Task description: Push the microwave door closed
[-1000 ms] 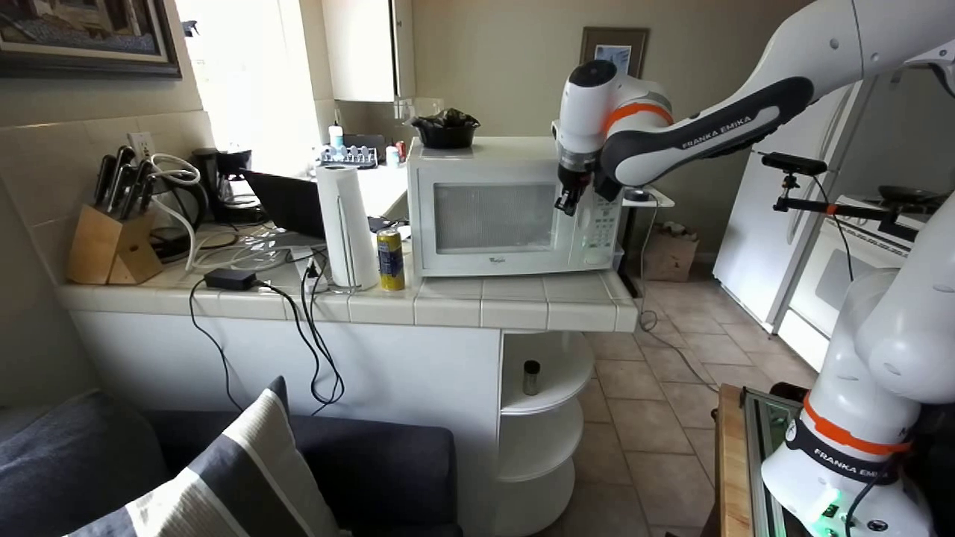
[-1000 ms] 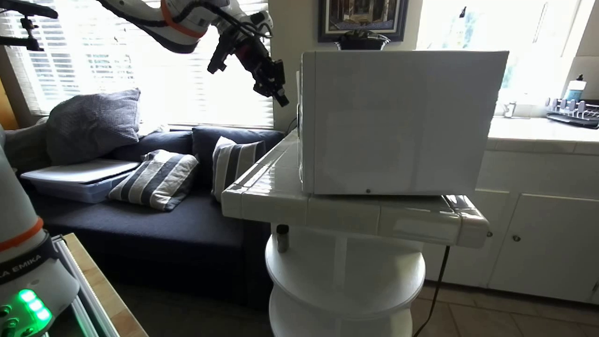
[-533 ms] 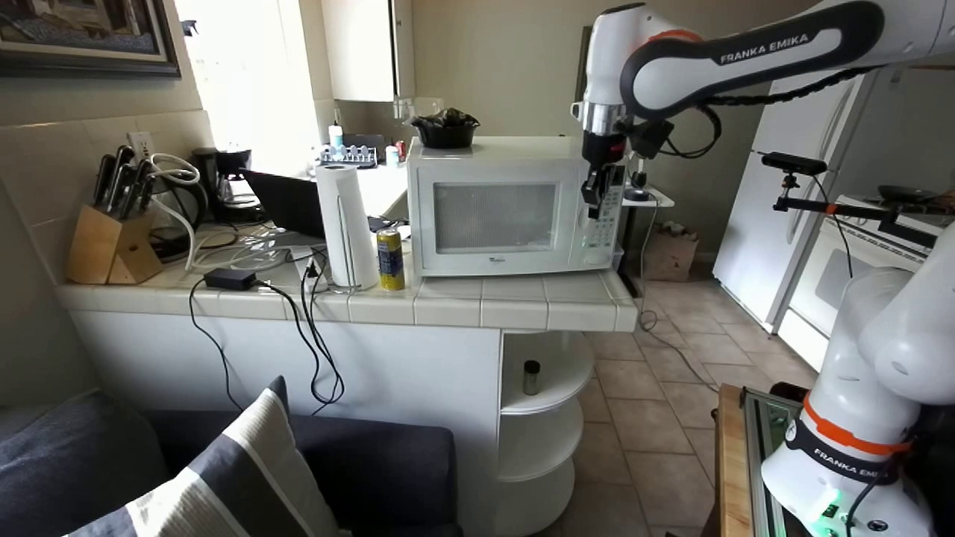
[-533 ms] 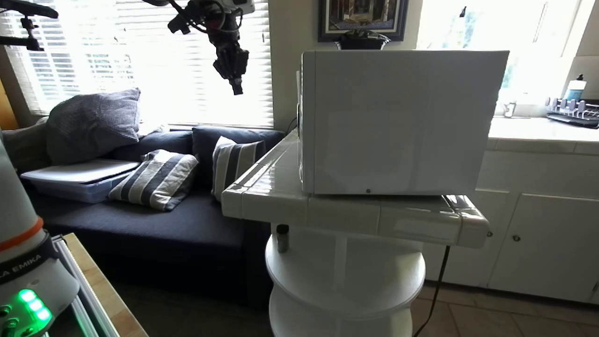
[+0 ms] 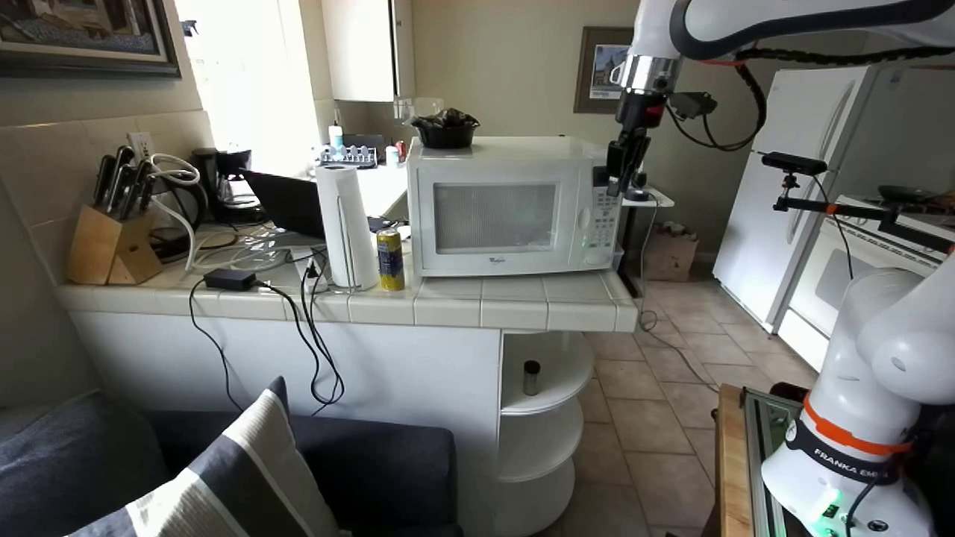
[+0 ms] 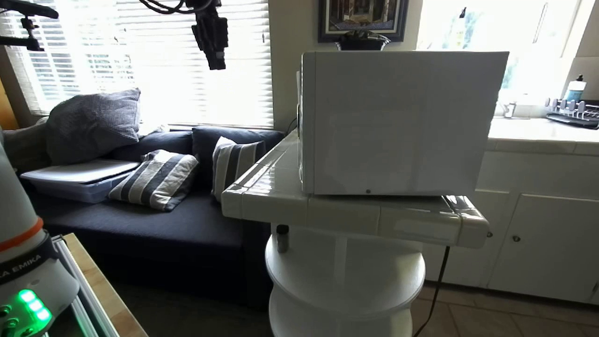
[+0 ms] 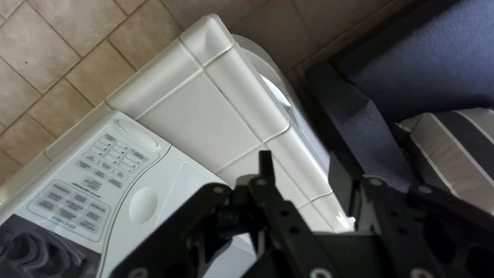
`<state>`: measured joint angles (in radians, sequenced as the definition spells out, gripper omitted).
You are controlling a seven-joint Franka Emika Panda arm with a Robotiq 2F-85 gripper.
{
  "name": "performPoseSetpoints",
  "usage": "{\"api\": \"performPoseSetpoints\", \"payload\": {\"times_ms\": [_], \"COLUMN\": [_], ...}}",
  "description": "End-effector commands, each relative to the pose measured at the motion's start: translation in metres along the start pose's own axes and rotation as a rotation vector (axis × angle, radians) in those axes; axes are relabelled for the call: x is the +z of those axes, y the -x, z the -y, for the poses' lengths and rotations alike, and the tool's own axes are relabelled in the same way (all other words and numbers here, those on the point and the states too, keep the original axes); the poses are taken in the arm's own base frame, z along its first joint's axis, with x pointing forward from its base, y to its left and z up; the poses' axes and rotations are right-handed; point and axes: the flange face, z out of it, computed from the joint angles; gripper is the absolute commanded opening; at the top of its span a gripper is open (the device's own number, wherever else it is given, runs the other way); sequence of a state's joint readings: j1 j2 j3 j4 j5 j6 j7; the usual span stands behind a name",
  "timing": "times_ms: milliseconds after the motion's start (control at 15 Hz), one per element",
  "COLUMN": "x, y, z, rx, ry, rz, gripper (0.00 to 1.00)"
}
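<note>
The white microwave (image 5: 492,160) stands on the tiled counter. Its door (image 5: 496,216), with the dark-tinted window, lies flat against the front, and in the wrist view the door (image 7: 175,193) meets the control panel (image 7: 96,177) along a thin curved seam. In an exterior view the microwave (image 6: 402,121) shows side-on, its door only a thin edge. My gripper (image 5: 616,185) points down in front of the microwave's control-panel end. In an exterior view a wide gap separates the gripper (image 6: 217,64) from the microwave. In the wrist view the fingers (image 7: 301,162) are apart with nothing between them.
The tiled counter (image 5: 515,289) edge lies below the gripper. A yellow can (image 5: 390,259) and a paper towel roll (image 5: 347,227) stand beside the microwave. A black bowl (image 5: 446,130) sits on top of it. A dark couch (image 6: 178,224) lies in front of the counter.
My gripper has moved up and back from the microwave front, towards and past its control-panel end, and now points more straight down. The microwave door looks the same.
</note>
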<state>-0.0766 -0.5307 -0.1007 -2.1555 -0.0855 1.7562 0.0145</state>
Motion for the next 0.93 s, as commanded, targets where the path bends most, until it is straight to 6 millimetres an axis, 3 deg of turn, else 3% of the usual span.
{"api": "performPoseSetpoints", "payload": {"times_ms": [0,200,267,400,867], "x": [-0.017,-0.023,-0.024,-0.024,-0.028], "y": [0.024,0.034,0.036,0.032,0.027], "z": [-0.02,-0.04,-0.045,-0.051,-0.054], "rx": [0.142,0.302,0.357,0.445,0.395], "ry": [-0.031,-0.056,-0.052,0.033,0.023], "rz": [-0.018,-0.011,-0.021,-0.09,-0.079], "gripper": [0.76,0.98,1.0,1.0,1.0]}}
